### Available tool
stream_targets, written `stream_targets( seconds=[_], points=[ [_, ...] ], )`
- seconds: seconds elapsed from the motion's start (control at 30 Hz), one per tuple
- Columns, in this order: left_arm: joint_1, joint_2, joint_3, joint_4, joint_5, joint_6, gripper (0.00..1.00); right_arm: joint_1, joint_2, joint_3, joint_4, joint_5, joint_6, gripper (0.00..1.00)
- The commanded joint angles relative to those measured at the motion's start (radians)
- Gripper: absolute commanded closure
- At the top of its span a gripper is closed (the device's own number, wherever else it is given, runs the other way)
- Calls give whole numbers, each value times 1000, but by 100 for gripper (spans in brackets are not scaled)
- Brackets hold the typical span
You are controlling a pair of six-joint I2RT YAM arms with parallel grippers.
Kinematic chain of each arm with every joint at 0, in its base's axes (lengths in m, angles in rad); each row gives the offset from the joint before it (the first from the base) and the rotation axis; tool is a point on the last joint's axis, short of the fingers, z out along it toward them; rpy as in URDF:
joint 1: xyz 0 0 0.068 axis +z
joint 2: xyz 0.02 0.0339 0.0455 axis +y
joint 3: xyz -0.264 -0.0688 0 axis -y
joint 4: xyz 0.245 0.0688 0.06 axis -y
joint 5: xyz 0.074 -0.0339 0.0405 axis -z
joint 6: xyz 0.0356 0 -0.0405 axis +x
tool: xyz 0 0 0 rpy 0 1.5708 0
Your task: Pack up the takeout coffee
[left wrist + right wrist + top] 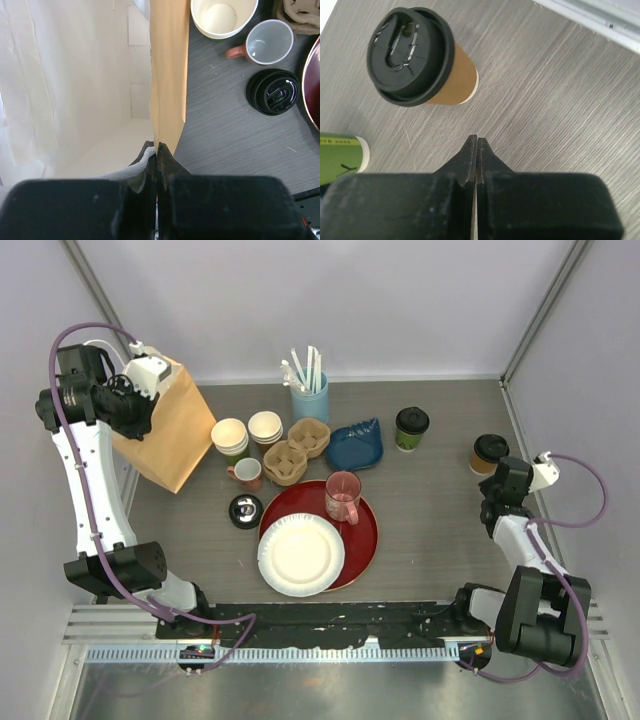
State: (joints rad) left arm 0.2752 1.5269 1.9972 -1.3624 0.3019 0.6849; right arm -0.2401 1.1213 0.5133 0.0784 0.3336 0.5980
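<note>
A kraft-brown cup with a black lid [489, 453] stands at the far right of the table, and a green cup with a black lid [410, 428] stands left of it. In the right wrist view the brown cup [420, 62] stands just ahead of my right gripper [477, 142], which is shut and empty; the green cup [340, 157] shows at the left edge. My left gripper [156, 149] is shut on the rim of the brown paper bag [165, 430] at the far left, pinching its wall [169, 75]. The bag's pale inside is open to view.
A pulp cup carrier [297, 448], stacked lidless cups [231, 437], a blue holder with straws [309, 398], a blue napkin dish [356, 445], a small mug [246, 474], a loose black lid [246, 510], and a red plate [362, 540] bearing a pink mug [342, 496] and white paper plate [300, 555].
</note>
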Motion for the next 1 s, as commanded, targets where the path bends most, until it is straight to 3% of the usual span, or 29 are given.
stream_targets(
  seconds=[0.0,0.23,0.47,0.97],
  points=[
    [4,-39,40,-46,-7,-13,100,-48,69,-10,64,-25,252,99],
    [4,-48,63,-53,-30,-25,100,-142,285,14,190,-71,430,99],
    [4,-50,72,-66,-55,-39,100,-159,518,143,213,-151,502,99],
    [2,-62,92,-35,-92,-88,100,-162,782,379,236,-261,468,99]
  ],
)
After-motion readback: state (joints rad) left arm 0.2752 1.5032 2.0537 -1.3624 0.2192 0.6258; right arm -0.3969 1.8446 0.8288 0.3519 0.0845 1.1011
